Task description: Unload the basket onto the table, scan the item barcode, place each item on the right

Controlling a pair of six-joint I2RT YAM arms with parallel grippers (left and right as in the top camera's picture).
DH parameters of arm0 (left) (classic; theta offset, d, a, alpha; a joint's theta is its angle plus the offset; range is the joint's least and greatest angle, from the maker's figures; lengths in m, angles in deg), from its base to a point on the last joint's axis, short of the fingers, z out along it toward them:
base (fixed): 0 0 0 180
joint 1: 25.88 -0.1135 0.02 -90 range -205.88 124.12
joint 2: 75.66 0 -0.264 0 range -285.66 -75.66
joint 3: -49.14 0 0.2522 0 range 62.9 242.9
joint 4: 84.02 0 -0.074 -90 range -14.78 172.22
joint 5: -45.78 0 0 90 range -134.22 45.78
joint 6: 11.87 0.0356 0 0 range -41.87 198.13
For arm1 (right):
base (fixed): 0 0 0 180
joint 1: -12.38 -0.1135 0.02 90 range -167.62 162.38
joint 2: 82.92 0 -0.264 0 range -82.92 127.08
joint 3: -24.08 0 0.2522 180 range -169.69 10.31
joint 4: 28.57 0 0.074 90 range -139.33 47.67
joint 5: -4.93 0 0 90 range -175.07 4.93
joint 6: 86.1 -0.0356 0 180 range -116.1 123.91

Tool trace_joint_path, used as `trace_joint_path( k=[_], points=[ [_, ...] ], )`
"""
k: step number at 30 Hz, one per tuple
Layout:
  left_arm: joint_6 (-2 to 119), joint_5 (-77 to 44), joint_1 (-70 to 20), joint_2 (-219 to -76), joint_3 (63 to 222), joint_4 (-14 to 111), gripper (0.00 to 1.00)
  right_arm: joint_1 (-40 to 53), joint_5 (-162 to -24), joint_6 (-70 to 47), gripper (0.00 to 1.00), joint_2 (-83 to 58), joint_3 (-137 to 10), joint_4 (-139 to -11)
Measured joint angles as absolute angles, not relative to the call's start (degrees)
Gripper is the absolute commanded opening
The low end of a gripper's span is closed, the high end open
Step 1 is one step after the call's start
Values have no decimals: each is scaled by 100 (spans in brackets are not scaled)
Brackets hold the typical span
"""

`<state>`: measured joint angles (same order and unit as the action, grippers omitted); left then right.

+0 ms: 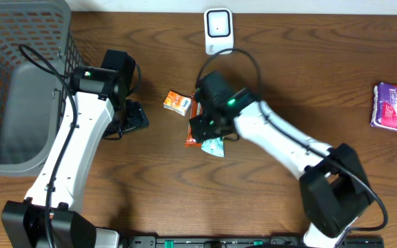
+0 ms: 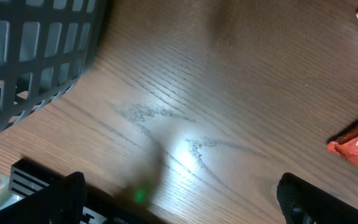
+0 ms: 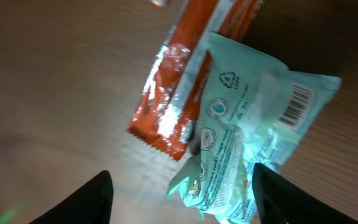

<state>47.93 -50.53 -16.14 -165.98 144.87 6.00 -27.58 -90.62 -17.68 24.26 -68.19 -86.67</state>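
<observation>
A: Right tool (image 3: 182,198), state?
B: Open. Fingers (image 3: 95,199) stand wide apart, low over the teal packet (image 3: 247,137), gripping nothing.
A: Where's the packet?
B: Flat on the table (image 1: 288,62), about mid-table, under the right wrist. One edge lies over a red-orange wrapper (image 3: 179,93). Its barcode (image 3: 297,104) faces up, near a corner.
A: Scanner?
B: White scanner (image 1: 218,29) at the far edge of the table, apart from the packet, past the wrapper's far end.
A: Left tool (image 2: 182,199)?
B: Open too, jaws spread wide over bare wood, nothing between them. It sits just beside the grey basket (image 1: 19,27), well apart from the packet.
A: Anything else?
B: Small orange carton (image 1: 178,103) just beside the wrapper on the left arm's side. Purple packet (image 1: 395,107) out at the right edge, well apart from everything. Can't read any print on them.
</observation>
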Motion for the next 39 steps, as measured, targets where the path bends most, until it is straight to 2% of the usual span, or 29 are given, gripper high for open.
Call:
trace_joint_path(
  k=[6, 10, 13, 14, 16, 19, 23, 29, 34, 39],
  points=[
    [4793, -5051, -1614, -16598, 14487, 600, 98, -3412, -7560, -2424, 67, 2444, -6770, -8656],
    [4793, -5053, -1614, -16598, 14487, 600, 98, -3663, -7097, -2734, 60, 2721, -6676, -8496],
    [4793, -5051, -1614, -16598, 14487, 600, 98, -3713, -6950, -2830, 52, 3095, -6644, -8488],
    [4793, -5051, -1614, -16598, 14487, 600, 98, -3713, -6889, -2841, 48, 3176, -6633, -8509],
    [4793, -5051, -1614, -16598, 14487, 600, 98, -3711, -6736, -2880, 32, 3230, -6633, -8560],
    [4793, -5051, -1614, -16598, 14487, 600, 98, -3694, -6557, -2922, 2, 3228, -6635, -8654],
    [4793, -5051, -1614, -16598, 14485, 600, 98, -3499, -6767, -2915, 1, 3101, -6641, -8774],
    [4793, -5051, -1614, -16598, 14487, 600, 98, -2573, -7969, -2598, 1, 2782, -6644, -8888],
    [4793, -5051, -1614, -16598, 14487, 602, 98, -1117, -10417, -1512, 1, 2218, -6655, -8842],
    [4793, -5051, -1614, -16598, 14485, 600, 98, -52, -12375, -758, 1, 2236, -6325, -8426]
  ],
)
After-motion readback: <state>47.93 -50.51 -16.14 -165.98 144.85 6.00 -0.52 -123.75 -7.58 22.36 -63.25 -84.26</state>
